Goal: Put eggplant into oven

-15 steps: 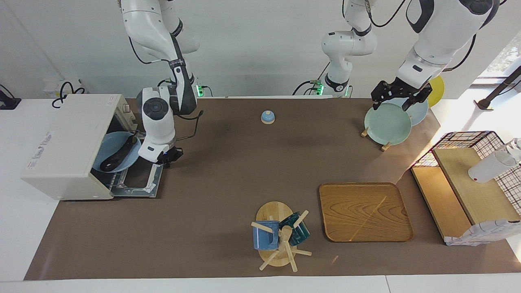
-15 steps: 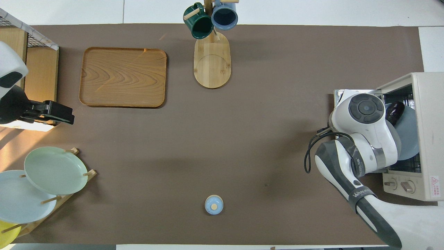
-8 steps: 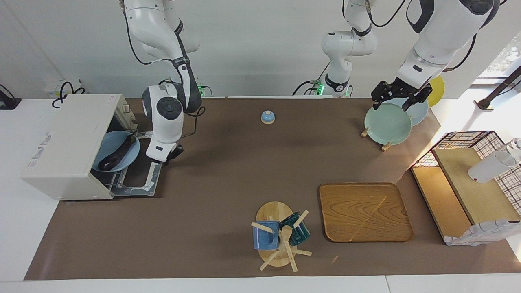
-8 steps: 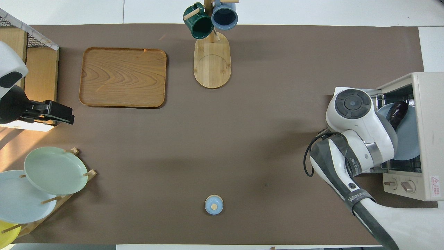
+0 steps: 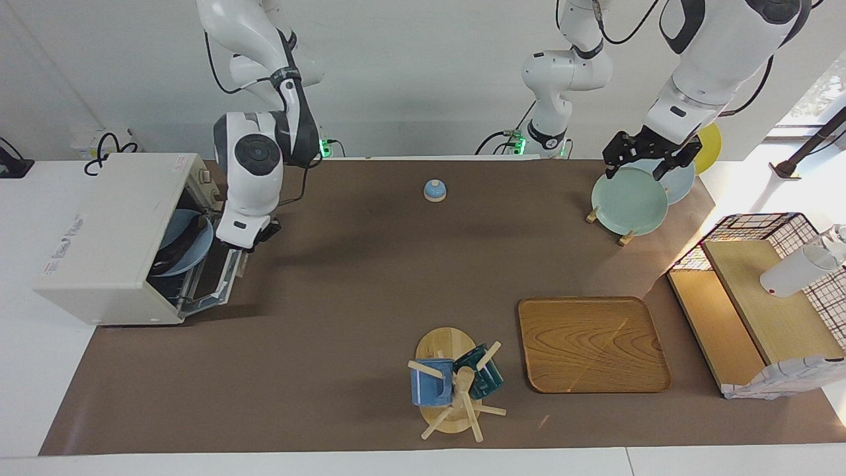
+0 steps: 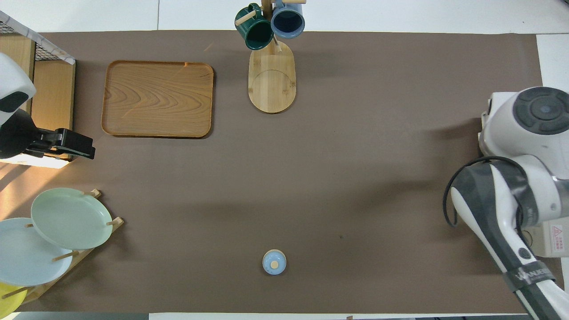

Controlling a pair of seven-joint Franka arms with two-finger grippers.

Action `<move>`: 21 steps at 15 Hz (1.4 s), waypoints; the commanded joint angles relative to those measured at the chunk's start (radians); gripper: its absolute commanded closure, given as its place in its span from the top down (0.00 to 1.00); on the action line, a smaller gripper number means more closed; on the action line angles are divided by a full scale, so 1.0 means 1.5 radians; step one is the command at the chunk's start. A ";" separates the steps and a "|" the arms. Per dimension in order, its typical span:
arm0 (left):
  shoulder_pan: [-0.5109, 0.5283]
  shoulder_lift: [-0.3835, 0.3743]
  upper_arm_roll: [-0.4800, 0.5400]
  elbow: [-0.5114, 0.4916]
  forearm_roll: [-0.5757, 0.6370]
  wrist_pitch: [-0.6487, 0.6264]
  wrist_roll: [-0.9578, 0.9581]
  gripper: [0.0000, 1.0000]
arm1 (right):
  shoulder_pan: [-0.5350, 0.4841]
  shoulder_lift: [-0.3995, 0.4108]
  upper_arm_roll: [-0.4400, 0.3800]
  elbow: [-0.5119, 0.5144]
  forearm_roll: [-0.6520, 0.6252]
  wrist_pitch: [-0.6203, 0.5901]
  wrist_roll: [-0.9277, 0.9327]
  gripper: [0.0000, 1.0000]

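The eggplant (image 5: 177, 246) is being kept on a blue plate (image 5: 187, 243) inside the toaster oven (image 5: 99, 238), whose door (image 5: 221, 277) is being held half-raised at the right gripper (image 5: 254, 237); its finger state cannot be told. "WANJIE"-like lettering is being shown on the right arm's cable sleeve (image 6: 529, 278). The left gripper (image 5: 651, 158), fingers spread, is being held over the green plate (image 5: 629, 200).

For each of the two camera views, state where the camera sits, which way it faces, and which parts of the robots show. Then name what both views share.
Facing view: high across the table, facing the robots; both arms are cut off by the top edge, the right pincer at the oven door, the left pincer over the plate rack.
Overhead view: high above the robots' end, looking steeply down; the right arm covers the oven, the left pincer waits beside the wooden tray.
Shared: tray, mug stand, bell, plate rack, seen half a turn apart.
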State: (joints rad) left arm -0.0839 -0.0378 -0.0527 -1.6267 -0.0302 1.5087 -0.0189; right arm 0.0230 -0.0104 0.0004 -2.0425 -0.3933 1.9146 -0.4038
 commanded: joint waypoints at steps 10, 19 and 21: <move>0.006 0.002 -0.001 0.006 -0.001 -0.010 0.004 1.00 | -0.083 -0.004 -0.011 0.101 0.160 -0.116 -0.085 0.43; 0.006 0.002 -0.001 0.006 -0.001 -0.010 0.004 1.00 | -0.067 -0.018 0.014 0.233 0.254 -0.230 0.087 1.00; 0.006 0.002 -0.001 0.006 -0.001 -0.010 0.004 1.00 | -0.072 -0.012 0.014 0.235 0.252 -0.228 0.093 1.00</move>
State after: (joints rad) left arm -0.0839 -0.0378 -0.0527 -1.6267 -0.0302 1.5087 -0.0189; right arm -0.0743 -0.0560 0.0212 -1.7144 -0.0400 1.5880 -0.2864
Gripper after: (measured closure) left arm 0.000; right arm 0.000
